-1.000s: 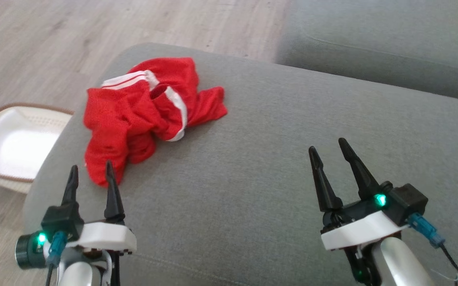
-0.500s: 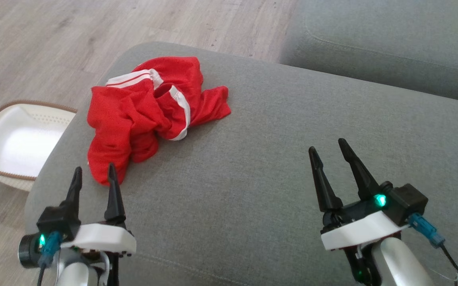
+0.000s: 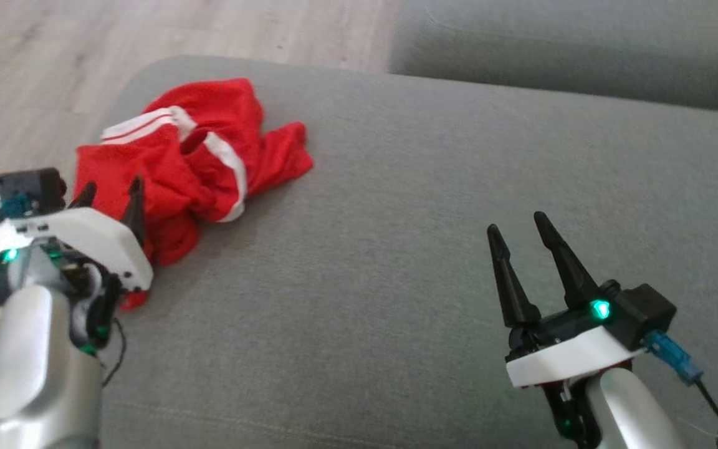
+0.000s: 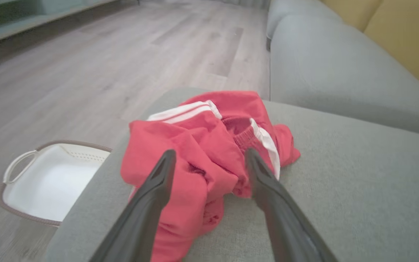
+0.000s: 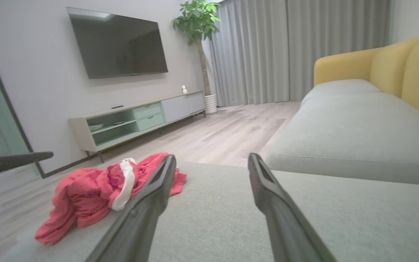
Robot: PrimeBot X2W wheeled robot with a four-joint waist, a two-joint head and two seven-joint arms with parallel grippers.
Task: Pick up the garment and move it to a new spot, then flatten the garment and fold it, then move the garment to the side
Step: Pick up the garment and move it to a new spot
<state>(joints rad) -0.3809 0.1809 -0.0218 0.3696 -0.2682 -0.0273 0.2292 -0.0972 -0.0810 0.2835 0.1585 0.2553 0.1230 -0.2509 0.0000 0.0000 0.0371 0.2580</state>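
Head view: a red garment (image 3: 191,162) with white stripes lies crumpled on a wide grey cushion (image 3: 396,249), close to the cushion's rounded end. From where I stand, the left tool (image 3: 111,190) sits over that same end of the cushion, its two dark fingers spread apart with the near part of the heap showing between and beyond them. It grips nothing, and I cannot tell whether the tips touch the cloth.

Seen along the left wrist, the left tool (image 4: 210,154) is wide open, one finger over the folded red bulk of the garment (image 4: 202,153) and the other near its white-striped waistband. A white basket (image 4: 73,143) with a brown rim stands on the wooden floor (image 4: 86,72) just beside the cushion's end.

The right tool (image 3: 516,224) hangs above the bare middle of the cushion, well apart from the cloth, fingers parted and holding nothing. Looking down the right wrist, the right tool (image 5: 211,157) points across the cushion, with the garment (image 5: 96,193) heaped at the cushion's far corner. A second grey seat (image 5: 358,123) with a yellow backrest (image 5: 395,72) lies beyond the cushion.
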